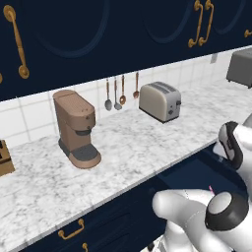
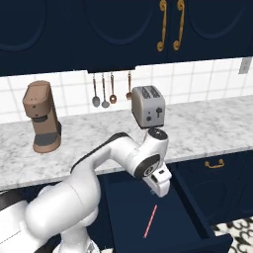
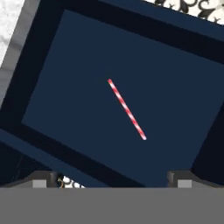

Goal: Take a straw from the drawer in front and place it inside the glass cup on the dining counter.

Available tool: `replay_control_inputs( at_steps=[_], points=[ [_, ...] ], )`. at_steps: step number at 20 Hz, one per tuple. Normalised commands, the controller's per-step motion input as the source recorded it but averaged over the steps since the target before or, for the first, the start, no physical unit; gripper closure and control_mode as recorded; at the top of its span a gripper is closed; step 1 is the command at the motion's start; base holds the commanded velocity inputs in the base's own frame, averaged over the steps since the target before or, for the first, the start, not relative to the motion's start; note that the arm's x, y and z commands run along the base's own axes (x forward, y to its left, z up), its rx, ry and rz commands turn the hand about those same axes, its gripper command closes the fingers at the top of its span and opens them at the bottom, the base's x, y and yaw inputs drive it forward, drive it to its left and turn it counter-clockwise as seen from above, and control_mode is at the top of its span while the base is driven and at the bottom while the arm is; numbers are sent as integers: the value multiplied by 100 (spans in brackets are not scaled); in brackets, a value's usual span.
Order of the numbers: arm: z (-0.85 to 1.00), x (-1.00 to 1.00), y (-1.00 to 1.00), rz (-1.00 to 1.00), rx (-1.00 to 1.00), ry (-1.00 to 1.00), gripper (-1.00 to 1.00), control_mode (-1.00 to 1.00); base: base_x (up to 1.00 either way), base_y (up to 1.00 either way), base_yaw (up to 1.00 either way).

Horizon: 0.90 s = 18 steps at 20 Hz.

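The drawer (image 2: 197, 210) stands pulled out below the marbled worktop, its navy floor (image 3: 65, 87) bare except for the straw. The pink-red, white-striped straw (image 3: 127, 109) lies flat and diagonal near the middle of that floor, also seen as the straw (image 2: 150, 221) in the right base view; a small pink tip of the straw (image 1: 210, 188) peeks past the arm. My gripper (image 3: 113, 181) hangs above the drawer, a little back from the straw, open, with nothing between its fingertips (image 3: 43, 180). From the right base view the gripper (image 2: 163, 191) points down into the drawer. The glass cup and the dining counter are out of view.
On the worktop (image 1: 133, 147) stand a brown coffee machine (image 1: 76, 130) and a toaster (image 1: 160, 101), with utensils (image 1: 115, 93) hanging on the tiled wall. A closed drawer with a brass handle (image 2: 215, 164) sits to the right. Navy upper cabinets (image 2: 168, 29) hang overhead.
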Motion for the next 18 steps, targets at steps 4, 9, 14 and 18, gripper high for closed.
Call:
replay_control_inputs(
  at_steps=[4, 9, 14, 18],
  points=[
    [-24, 40, 3, 34, -13, 37, -100, -100, 0, 0, 0],
    [-42, 14, -21, 34, -8, 21, -100, -100, 0, 0, 0],
    [-71, -2, -19, 28, 0, -20, -100, -100, 0, 0, 0],
    [-39, -2, -3, 23, 0, -15, -100, -100, 0, 0, 0]
  ],
)
